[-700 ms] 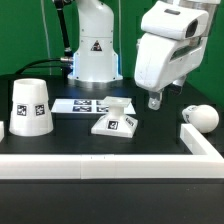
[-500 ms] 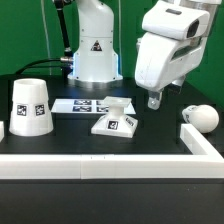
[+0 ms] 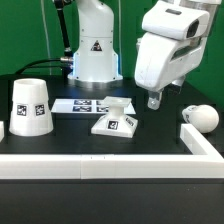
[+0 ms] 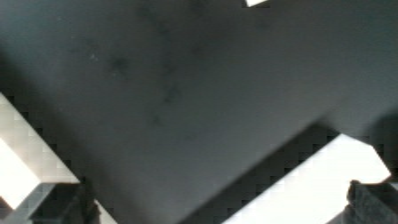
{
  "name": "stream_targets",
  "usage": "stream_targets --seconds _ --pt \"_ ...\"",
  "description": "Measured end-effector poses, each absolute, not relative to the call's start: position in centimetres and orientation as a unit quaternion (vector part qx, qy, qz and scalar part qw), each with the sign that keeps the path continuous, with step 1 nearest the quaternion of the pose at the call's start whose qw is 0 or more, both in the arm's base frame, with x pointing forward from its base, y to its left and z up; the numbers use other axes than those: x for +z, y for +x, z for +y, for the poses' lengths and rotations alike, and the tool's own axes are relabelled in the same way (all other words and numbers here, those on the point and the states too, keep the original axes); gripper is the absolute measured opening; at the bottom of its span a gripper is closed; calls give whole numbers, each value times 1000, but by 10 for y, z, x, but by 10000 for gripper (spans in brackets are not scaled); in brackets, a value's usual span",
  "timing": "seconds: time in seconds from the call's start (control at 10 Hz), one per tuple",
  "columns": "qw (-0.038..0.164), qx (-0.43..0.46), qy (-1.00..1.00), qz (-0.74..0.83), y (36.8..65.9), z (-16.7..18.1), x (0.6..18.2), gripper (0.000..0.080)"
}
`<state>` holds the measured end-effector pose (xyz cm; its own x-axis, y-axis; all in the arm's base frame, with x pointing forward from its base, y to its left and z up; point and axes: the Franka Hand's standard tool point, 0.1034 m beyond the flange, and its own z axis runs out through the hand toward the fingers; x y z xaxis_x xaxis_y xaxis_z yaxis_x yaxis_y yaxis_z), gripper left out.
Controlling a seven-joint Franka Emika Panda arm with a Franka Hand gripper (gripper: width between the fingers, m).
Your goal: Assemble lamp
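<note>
The white cone shade stands on the table at the exterior view's left, tags on its side. The flat square base lies near the middle, tagged on its front edge. The ball-topped bulb lies at the exterior view's right, by the white rail. My gripper hangs above the table between base and bulb, apart from both. In the wrist view its dark fingertips stand wide apart with dark table and some white between them; it is open and empty.
The marker board lies flat behind the base. A long white rail runs along the front and another rail along the exterior view's right. The robot's white pedestal stands at the back.
</note>
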<state>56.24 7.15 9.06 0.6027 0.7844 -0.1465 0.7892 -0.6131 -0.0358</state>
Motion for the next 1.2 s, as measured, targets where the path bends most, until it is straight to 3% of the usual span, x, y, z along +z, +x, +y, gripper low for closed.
stream_targets --seconds 0.3,0.8,1.1,1.2 --pt "21 -58 910 411 528 38 81 699" --pt "28 -53 969 240 528 40 81 699" --pt "38 -44 994 88 509 14 89 699" --pt "33 -42 998 33 506 6 88 699"
